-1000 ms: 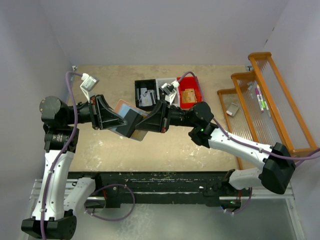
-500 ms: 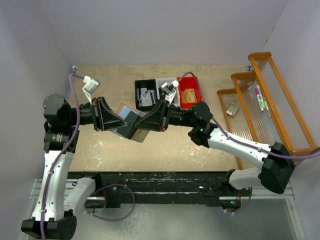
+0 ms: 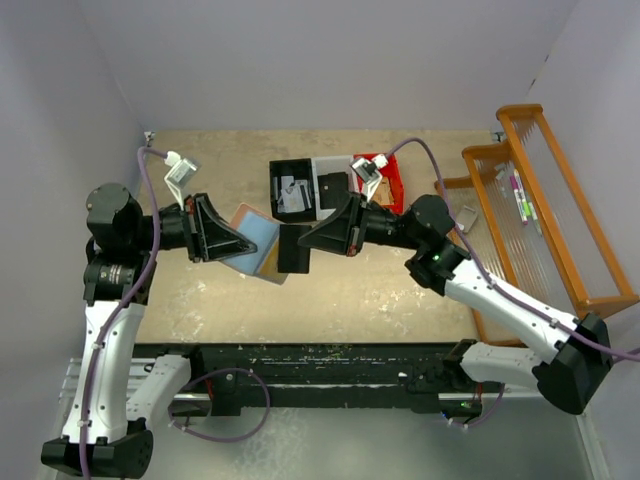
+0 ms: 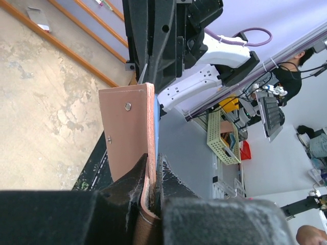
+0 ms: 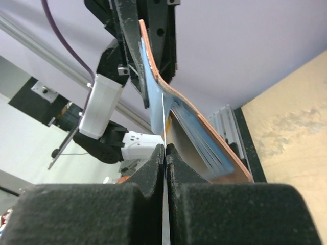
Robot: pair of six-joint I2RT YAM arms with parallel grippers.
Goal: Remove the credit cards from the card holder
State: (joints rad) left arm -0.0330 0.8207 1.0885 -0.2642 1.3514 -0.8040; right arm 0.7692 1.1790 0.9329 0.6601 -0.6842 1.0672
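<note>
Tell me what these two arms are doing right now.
The left gripper is clamped on one end of the card holder and holds it open above the table. The right gripper is shut on a thin credit card, seen edge-on, right beside the holder's blue inside. Whether that card is fully out of its slot cannot be told from these views.

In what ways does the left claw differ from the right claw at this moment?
The left claw is shut on the salmon-pink folding card holder with a blue inside; the right claw is shut on a thin black flat card, seen edge-on. The left claw's jaws stand apart by the holder's thickness; the right claw's jaws almost touch. Both are raised above the beige table, facing each other.
</note>
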